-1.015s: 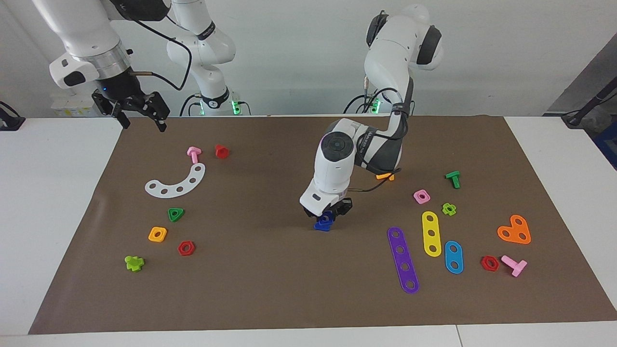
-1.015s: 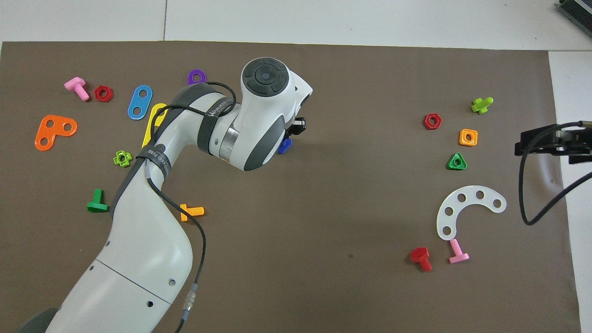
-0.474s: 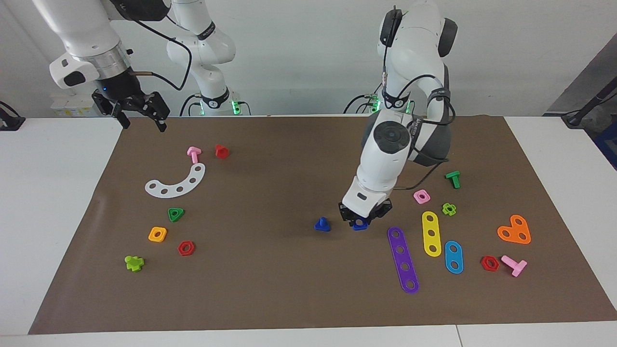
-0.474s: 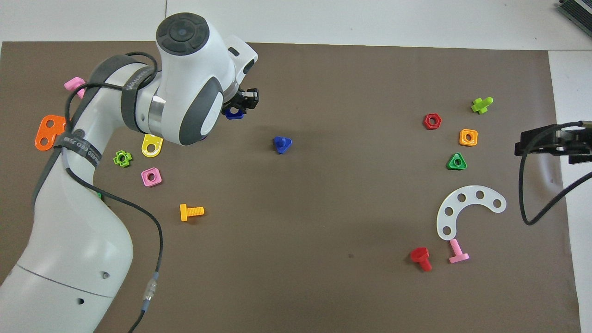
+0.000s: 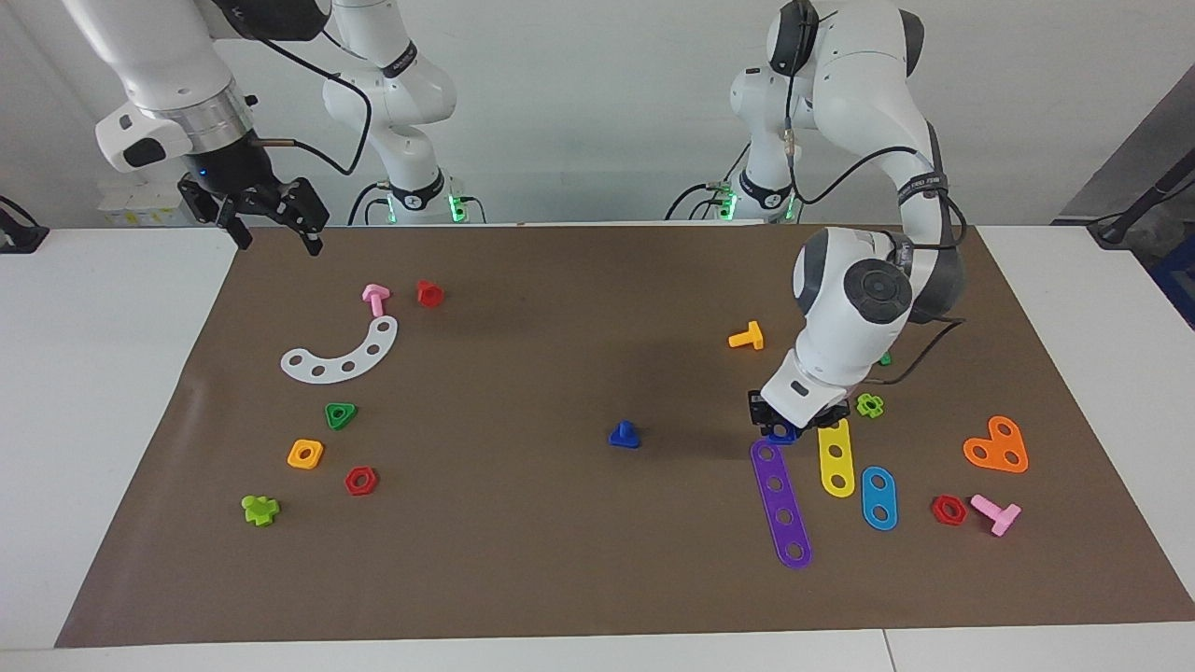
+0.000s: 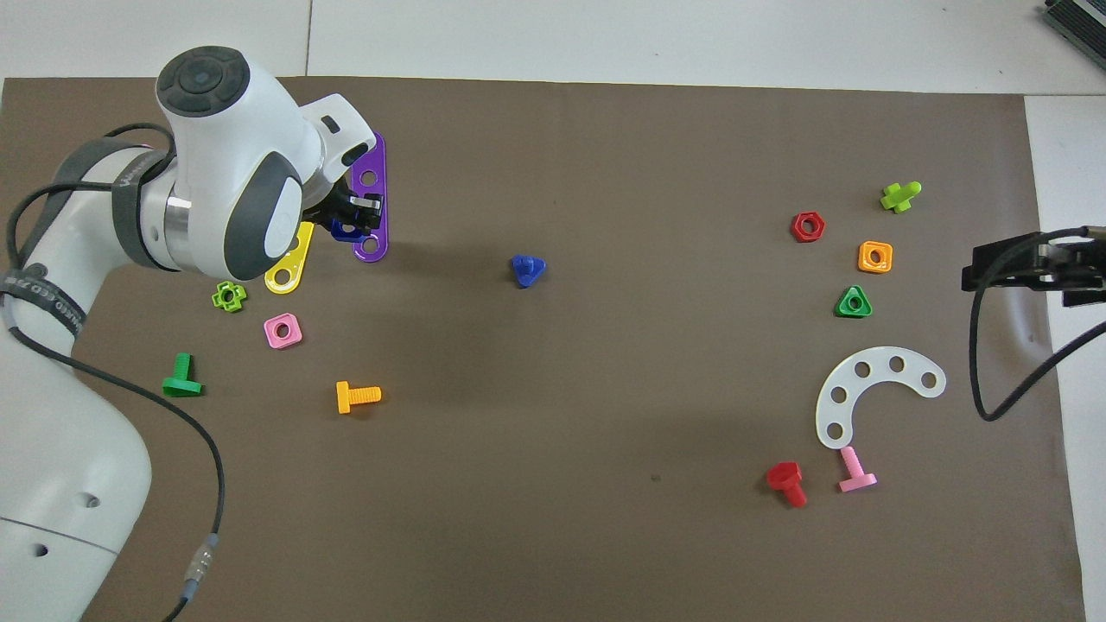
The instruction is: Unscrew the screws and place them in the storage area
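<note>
Already the blue pair is apart: the dark blue screw stands alone on its triangular head near the middle of the brown mat, shaft up, and the dark blue nut is pinched between the fingers of the left gripper. That gripper hangs low over the nearer end of the purple strip, toward the left arm's end of the table, among the parts gathered there. By my reading the unscrewing is done and the nut is about to be set down; the screw has yet to be fetched. The right gripper waits in the air near the mat's edge at the right arm's end, fingers spread and holding nothing.

Counted across both views:
- one blue screw and one blue nut
- three straight strips, purple, yellow and light blue
- one white arc
- one orange heart-shaped plate
- two red hex nuts, one toward each end
- two pink screws, likewise one toward each end
</note>
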